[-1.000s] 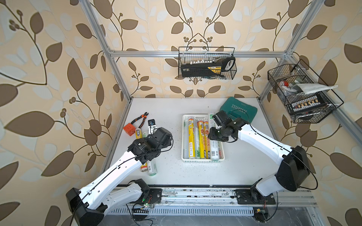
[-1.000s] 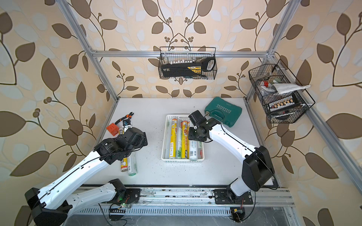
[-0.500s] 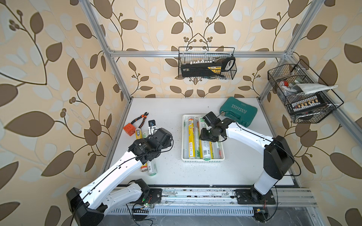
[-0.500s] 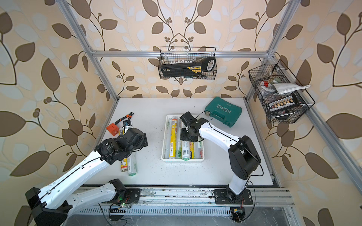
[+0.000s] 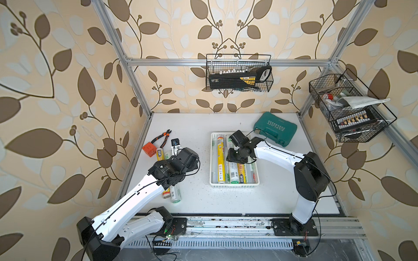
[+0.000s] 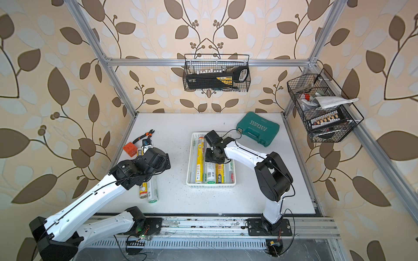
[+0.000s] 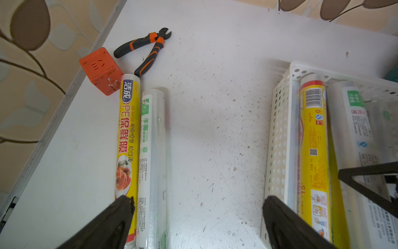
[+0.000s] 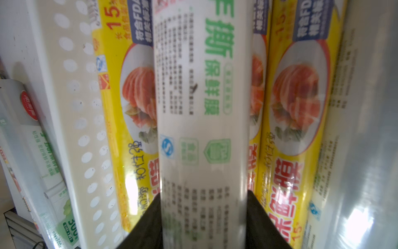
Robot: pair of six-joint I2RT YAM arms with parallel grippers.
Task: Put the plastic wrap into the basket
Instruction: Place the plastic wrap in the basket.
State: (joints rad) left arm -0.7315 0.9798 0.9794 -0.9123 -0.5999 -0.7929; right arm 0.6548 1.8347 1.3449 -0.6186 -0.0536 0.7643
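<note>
**Item:** green-print roll of plastic wrap, clamped betw. the jaws of the right gripper.
**Loc.:** held lengthwise over the basket, just above the laid rolls inside it. Contact w/ them possibly made; view too close to tell.
**Step:** lay-down. The roll is best kept parallel to the basket's long walls and lowered onto its neighbours. Jaws to be parted only once it is supported.
**Left gripper**: jaws wide apart, nothing held, poised over the bare table.
**Outstanding:** yellow roll & second green-print roll, side by side on the table. They lie to one side of the left gripper, the basket to the other.
</note>
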